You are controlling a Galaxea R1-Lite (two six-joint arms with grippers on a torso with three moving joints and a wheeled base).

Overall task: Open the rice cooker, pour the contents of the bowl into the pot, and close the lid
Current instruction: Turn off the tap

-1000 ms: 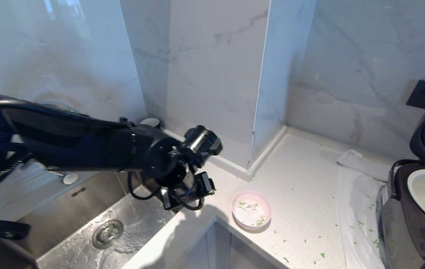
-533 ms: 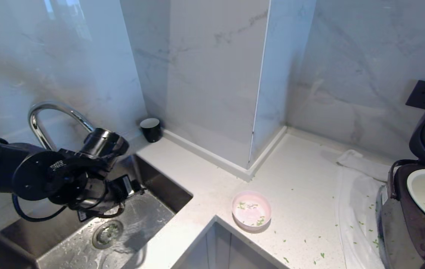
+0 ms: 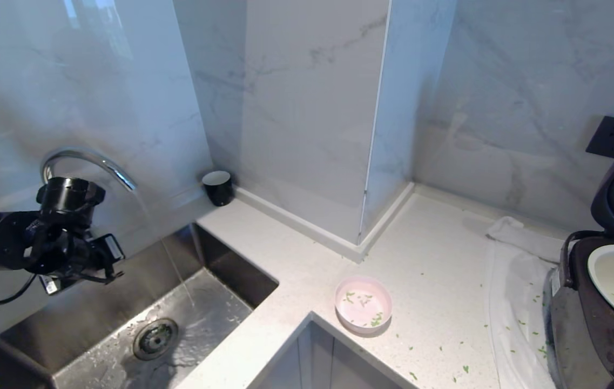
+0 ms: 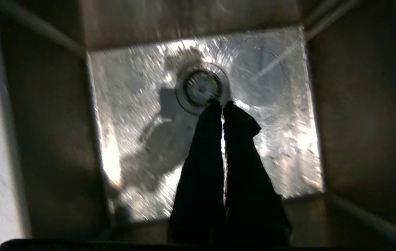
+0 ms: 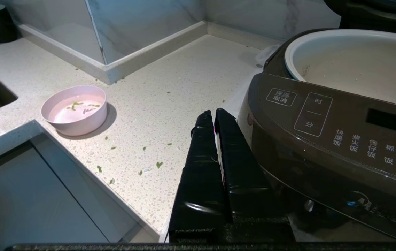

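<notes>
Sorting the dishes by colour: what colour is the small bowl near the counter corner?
Pale pink, whitish inside; the bowl shows best in the right wrist view.

Beside the wet brushed-steel sink, the speckled stone counter looks matt; the rice cooker is glossy plastic (walls: polished marble).

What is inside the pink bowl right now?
The bowl holds only a few green bits stuck to its whitish inside, with nothing covering it. More bits lie scattered on the counter around it.
</notes>
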